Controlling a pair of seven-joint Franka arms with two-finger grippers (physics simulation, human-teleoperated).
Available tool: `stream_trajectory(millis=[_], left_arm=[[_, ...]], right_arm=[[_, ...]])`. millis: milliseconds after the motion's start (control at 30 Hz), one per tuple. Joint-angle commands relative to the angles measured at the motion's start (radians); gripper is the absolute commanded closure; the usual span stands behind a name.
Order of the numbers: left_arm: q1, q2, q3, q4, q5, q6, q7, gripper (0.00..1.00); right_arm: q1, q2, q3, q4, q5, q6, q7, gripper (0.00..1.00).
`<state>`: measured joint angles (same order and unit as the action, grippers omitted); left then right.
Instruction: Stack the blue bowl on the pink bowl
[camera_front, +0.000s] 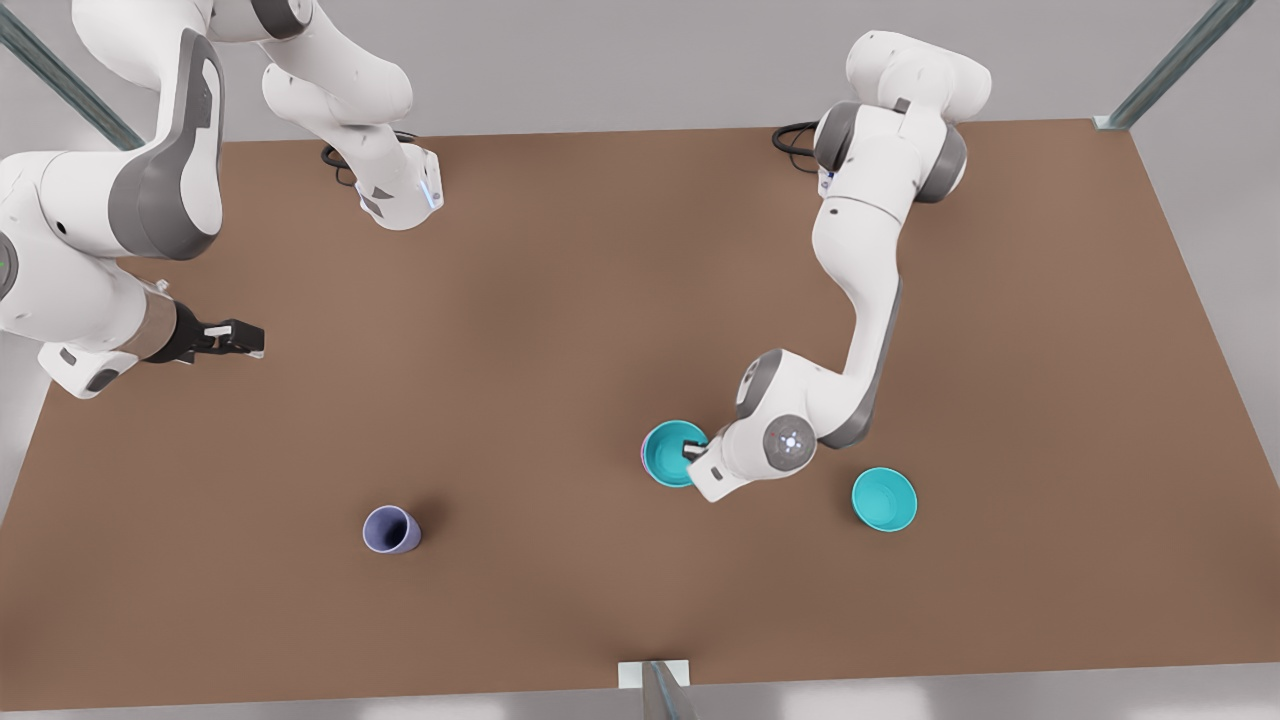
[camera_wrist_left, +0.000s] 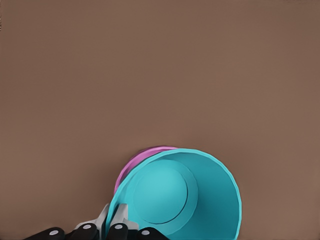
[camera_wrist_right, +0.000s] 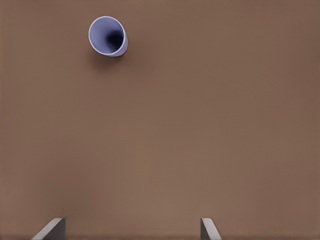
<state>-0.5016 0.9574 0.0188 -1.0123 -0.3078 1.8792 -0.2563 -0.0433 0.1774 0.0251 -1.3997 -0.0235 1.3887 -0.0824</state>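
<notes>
Teal over pink: the blue bowl (camera_wrist_left: 185, 195) is held above the pink bowl (camera_wrist_left: 142, 157), whose rim peeks out on one side. The left tool (camera_wrist_left: 116, 225) pinches the blue bowl's rim, fingers closed across its wall. The risk, I'd say: it looks off-centre, so letting go could tip it off. The right tool (camera_wrist_right: 132, 231) waits spread wide, empty, over the table (camera_front: 560, 300) near the lavender cup (camera_front: 390, 529).

Blue bowl (camera_front: 668, 452) held over pink bowl (camera_front: 643, 453) (not yet nested); second bowl (camera_front: 884, 498) toward front view's right; cup (camera_front: 391, 529) left.
</notes>
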Motion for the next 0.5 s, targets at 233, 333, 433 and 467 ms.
stream_trajectory(millis=[233, 333, 433, 467], left_arm=[[-0.006, 0.017, -0.008, -0.002, -0.028, 0.005, -0.374, 0.79], [-0.006, 0.018, -0.008, -0.002, -0.027, 0.005, -0.371, 0.79], [-0.006, 0.017, -0.008, -0.008, -0.024, 0.003, -0.371, 0.79], [-0.006, 0.017, -0.008, -0.008, -0.024, 0.001, -0.371, 0.79]], right_arm=[[0.000, 0.004, 0.001, 0.001, -0.001, 0.000, -0.013, 0.00], [0.000, 0.004, 0.001, 0.001, -0.001, 0.000, -0.013, 0.00], [0.000, 0.005, 0.001, 0.002, -0.001, 0.000, -0.013, 0.00], [0.000, 0.005, 0.001, 0.002, -0.001, 0.000, -0.013, 0.00]])
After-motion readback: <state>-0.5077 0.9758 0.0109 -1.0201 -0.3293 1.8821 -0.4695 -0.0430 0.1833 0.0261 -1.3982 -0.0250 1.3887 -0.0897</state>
